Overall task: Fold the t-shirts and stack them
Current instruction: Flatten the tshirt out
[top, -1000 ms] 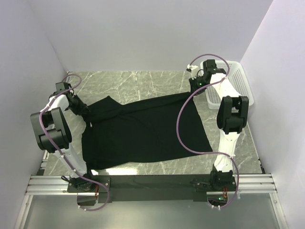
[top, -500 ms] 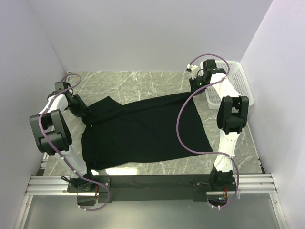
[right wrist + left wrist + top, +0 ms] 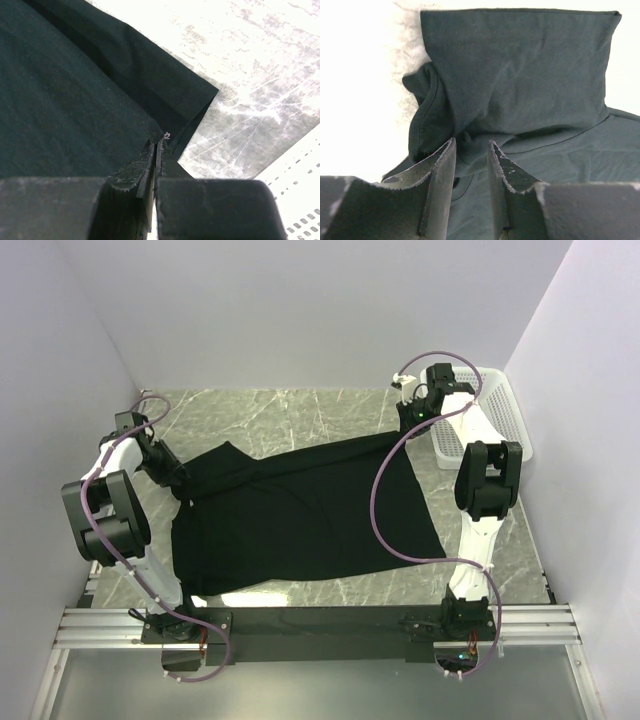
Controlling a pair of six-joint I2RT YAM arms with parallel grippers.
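One black t-shirt (image 3: 300, 515) lies spread across the marble table, its sleeve (image 3: 520, 75) folded up at the left. My left gripper (image 3: 178, 478) sits low over that bunched sleeve area. In the left wrist view its fingers (image 3: 471, 142) stand apart, open, with cloth lying under and between the tips but not pinched. My right gripper (image 3: 404, 432) is at the shirt's far right corner. In the right wrist view its fingers (image 3: 159, 141) are shut on the t-shirt's (image 3: 65, 100) edge, and a pale thread shows at the tips.
A white perforated basket (image 3: 495, 420) stands at the back right beside the right arm; its rim (image 3: 300, 200) shows in the right wrist view. Marble table (image 3: 290, 410) shows beyond the shirt. White walls close in the left, back and right sides.
My left gripper's jaws have parted and let go of the sleeve cloth; the left arm's elbow has sunk slightly. The right arm and the shirt's right corner have not moved.
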